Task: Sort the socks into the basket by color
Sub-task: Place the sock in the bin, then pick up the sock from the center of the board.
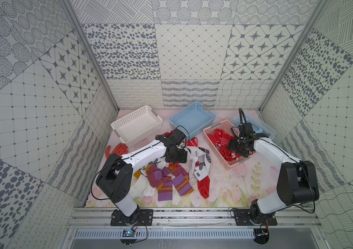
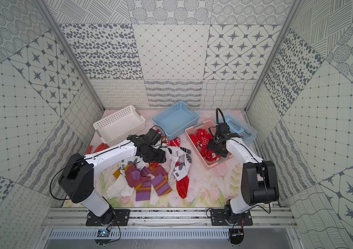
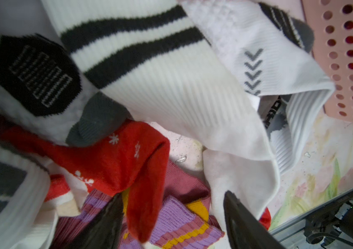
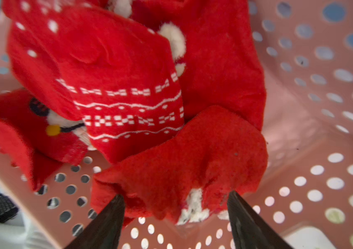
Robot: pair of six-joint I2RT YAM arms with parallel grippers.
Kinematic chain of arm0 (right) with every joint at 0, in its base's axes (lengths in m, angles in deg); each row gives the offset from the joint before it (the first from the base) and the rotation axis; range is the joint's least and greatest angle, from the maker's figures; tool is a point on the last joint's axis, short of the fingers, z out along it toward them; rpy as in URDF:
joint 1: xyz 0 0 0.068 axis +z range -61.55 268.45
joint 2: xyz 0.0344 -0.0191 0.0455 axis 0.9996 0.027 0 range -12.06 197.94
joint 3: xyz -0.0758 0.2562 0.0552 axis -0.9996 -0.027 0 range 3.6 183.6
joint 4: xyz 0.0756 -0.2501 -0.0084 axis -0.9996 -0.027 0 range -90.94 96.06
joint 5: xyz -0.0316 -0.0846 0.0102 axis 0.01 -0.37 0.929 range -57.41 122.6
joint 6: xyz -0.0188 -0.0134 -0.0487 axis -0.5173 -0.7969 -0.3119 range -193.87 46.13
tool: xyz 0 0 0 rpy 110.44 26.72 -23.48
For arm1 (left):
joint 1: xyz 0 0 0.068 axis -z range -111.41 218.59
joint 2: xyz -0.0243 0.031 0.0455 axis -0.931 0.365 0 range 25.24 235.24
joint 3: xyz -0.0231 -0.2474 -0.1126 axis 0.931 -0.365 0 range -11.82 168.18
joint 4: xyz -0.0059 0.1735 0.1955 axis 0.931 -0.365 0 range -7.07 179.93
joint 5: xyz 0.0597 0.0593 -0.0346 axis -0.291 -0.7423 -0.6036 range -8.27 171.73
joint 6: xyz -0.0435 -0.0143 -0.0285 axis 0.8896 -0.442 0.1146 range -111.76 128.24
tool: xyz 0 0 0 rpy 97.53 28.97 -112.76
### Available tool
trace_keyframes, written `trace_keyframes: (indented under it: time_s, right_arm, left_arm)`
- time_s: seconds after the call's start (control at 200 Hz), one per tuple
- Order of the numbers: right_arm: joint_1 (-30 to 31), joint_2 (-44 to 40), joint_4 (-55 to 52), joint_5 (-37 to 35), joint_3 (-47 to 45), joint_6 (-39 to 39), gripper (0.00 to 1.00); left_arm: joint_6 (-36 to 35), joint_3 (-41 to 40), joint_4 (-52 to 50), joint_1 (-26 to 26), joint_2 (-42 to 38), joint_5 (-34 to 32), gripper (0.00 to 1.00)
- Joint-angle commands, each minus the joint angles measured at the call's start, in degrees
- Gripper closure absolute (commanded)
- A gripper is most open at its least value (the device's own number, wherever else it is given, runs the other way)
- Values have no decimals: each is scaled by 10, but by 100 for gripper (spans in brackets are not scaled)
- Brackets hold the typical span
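Right gripper point(image 4: 175, 195) hangs spread over a red sock point(image 4: 182, 163) in the pink basket point(image 4: 300, 129), while left gripper point(image 3: 172, 194), also spread, straddles a red snowflake sock point(image 3: 115, 155) and may snag the purple striped sock point(image 3: 177, 215) beneath.

Fuzzy knit red socks point(image 4: 128, 97) lie in a smooth plastic basket point(image 4: 289, 127).

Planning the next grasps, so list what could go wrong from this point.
1. The left gripper, open, straddles the tip of the red snowflake sock, which lies on a purple striped sock; closing may pinch both colors.
2. The right gripper is open, but a red sock in the pink basket lies between its jaws and could snag on lift-off.
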Motion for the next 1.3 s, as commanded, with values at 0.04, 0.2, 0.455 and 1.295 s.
trace_keyframes:
  time_s: [0.04,0.2,0.455,1.295]
  right_arm:
    - [18,-53,-22,5,32,-3,2]
    - [52,-83,-49,4,69,1,2]
    - [117,-97,-55,32,126,5,2]
    - [259,-88,165,202,72,-17,2]
  left_arm:
    - [-22,0,-26,3,18,-39,37]
    - [-24,-4,-23,3,30,-57,66]
    - [-19,-16,-16,4,-13,-66,100]
    - [14,68,-19,1,-189,42,100]
